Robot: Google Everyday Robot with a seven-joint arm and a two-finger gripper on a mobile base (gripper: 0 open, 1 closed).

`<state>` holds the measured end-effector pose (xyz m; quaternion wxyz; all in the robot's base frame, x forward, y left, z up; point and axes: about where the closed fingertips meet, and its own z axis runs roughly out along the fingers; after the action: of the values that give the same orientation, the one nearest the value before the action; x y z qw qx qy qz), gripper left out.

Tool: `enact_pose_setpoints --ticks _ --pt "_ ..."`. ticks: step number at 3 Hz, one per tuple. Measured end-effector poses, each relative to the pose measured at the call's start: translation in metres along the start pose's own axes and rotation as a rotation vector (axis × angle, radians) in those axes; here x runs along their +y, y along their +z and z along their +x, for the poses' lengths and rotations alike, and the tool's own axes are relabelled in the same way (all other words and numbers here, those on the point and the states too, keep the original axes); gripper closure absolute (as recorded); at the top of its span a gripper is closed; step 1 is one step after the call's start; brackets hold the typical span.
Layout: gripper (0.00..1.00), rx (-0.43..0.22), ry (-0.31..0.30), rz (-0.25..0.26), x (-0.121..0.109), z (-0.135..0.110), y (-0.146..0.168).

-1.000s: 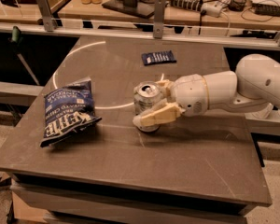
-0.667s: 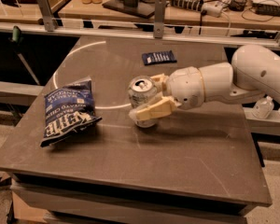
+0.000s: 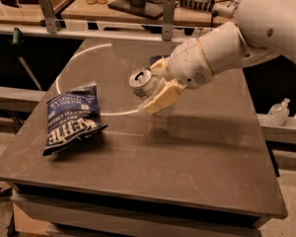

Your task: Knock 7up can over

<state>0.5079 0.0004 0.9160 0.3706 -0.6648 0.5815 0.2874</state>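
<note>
A dark table (image 3: 197, 172) carries a crumpled dark blue chip bag (image 3: 71, 120) lying flat near its left edge. To the right of the bag and a little farther back is the 7up can (image 3: 142, 81). It is tilted, with its silver top and pull-tab turned up and toward the bag, so its long axis leans over rather than standing upright. The claw (image 3: 150, 85) is on the side of the can away from the bag. One cream finger runs under the can's near side and the other behind its far side, and they appear clamped on the can. The can's base is hidden behind the near finger, but the can is held clear of the table. The white arm (image 3: 212, 53) reaches in from the far right, opposite the bag. The can lies on the bag side of the claw's wrist and already leans that way, so tipping or releasing it toward the bag would probably lay it on its side.
</note>
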Motion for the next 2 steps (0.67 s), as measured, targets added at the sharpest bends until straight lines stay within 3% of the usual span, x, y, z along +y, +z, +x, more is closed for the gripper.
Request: enact_pose_setpoints --ticks 1,2 --pt "1.0 0.229 -0.031 -0.012 -0.003 0.012 0.009" --pt "1.0 0.436 -0.034 0.01 -0.008 0.037 0.015"
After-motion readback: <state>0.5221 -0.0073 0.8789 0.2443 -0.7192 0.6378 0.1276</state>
